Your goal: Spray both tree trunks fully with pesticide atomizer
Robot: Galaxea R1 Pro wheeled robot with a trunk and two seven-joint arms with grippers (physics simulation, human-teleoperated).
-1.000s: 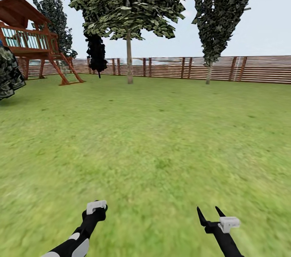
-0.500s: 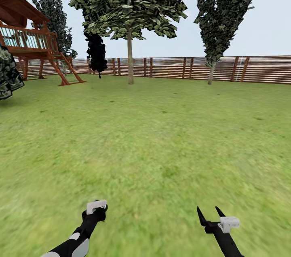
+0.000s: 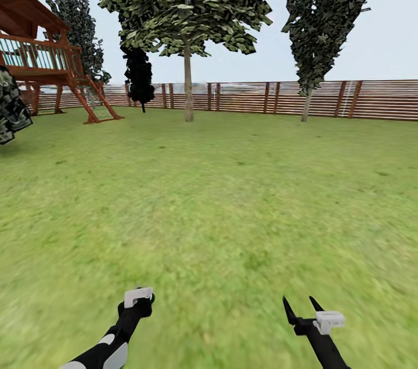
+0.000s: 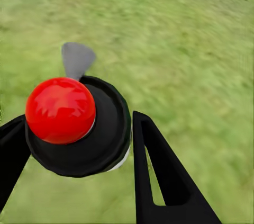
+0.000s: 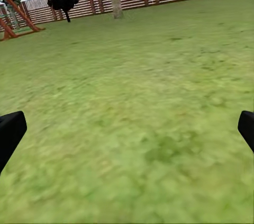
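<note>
- Underfoot, blurry grass floor [image 3: 220, 212] is stretching out ahead of both grippers.
- Left gripper [image 4: 79, 144] is clasping the pesticide atomizer [image 4: 79, 123] between its fingers [image 4: 159, 176]; its label is hidden.
- Right gripper [image 3: 302, 306] is hanging spread wide, holding nothing.
- Far beyond the fingers, two trees [image 3: 186, 3] are standing before a slatted fence [image 3: 377, 99], a wooden playhouse [image 3: 40, 55] left of them.

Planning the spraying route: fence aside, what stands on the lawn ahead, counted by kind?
Pale-trunked trees: 2
Dark trees: 2
Leafy clump, cut off at the edge: 1
Wooden play tower: 1
Total: 6
</note>
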